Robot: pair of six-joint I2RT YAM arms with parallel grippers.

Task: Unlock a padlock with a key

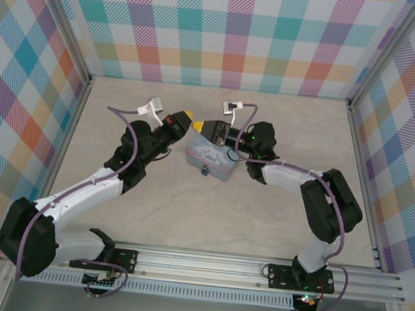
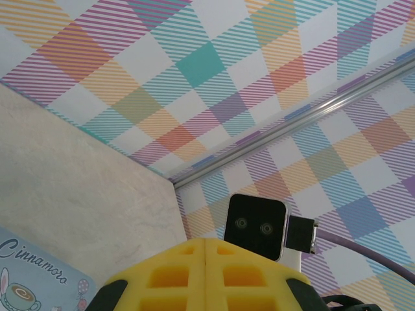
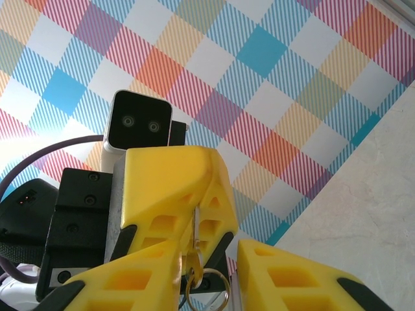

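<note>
tin [image 1: 209,157]: pale blue, lying flat mid-table [image 1: 260,221], with both your grippers meeting over its far edge.
left gripper [image 3: 194,241]: its yellow fingers are pressed flat together, nipping one end of the key.
key [image 3: 194,258]: a thin grey sliver poking from that closed seam, with a key ring [image 3: 209,285] at its free end.
right gripper [image 3: 211,259]: faces the left one tip to tip; its fingers stand apart, and the ring sits in the gap between them.
padlock [image 1: 204,172]: seems to be the small teal speck against the tin's near edge, too small for you to read.
</note>
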